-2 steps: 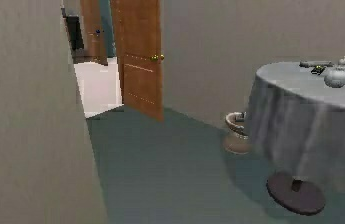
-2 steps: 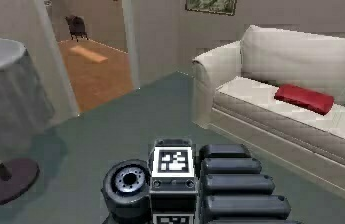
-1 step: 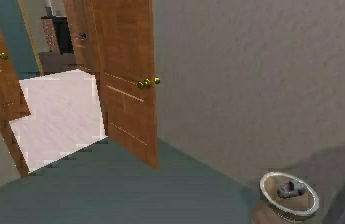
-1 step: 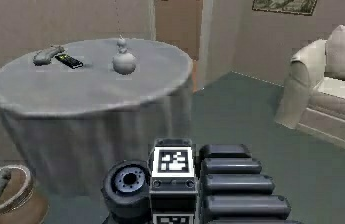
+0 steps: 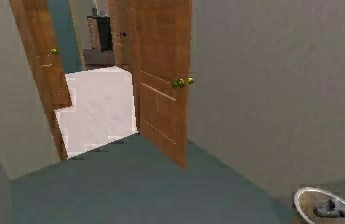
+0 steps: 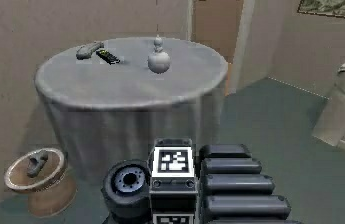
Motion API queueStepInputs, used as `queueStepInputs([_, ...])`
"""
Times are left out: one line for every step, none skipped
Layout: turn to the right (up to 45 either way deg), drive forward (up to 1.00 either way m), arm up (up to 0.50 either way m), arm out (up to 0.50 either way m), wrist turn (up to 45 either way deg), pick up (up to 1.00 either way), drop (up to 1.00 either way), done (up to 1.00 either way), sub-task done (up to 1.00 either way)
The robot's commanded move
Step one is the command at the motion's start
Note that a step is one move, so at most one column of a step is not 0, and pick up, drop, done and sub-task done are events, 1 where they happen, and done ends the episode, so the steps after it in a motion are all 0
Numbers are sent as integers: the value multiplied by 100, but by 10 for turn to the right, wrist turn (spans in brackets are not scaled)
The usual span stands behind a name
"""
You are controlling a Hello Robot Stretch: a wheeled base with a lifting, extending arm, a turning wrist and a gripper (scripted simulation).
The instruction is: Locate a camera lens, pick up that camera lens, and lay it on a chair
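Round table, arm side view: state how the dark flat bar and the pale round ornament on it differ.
The dark flat bar lies flat, black and long; the pale round ornament stands upright, grey-white, a ball with a thin stem above it. The bar lies toward the tabletop's left; the ornament is nearer its middle. Both rest on the cloth-draped round table.

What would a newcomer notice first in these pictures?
Most likely the round table draped in grey cloth, mid arm side view, with a small round ornament and a dark flat thing on top. In the forward view, the open wooden door with a brass knob stands before a bright pale floor.
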Motion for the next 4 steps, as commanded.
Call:
queueStepInputs([0, 25, 0, 0, 0, 0, 0, 0, 0])
queueStepInputs([-210, 0, 0, 0, 0, 0, 0, 0, 0])
queueStepInputs([-30, 0, 0, 0, 0, 0, 0, 0, 0])
queueStepInputs([0, 100, 0, 0, 0, 0, 0, 0, 0])
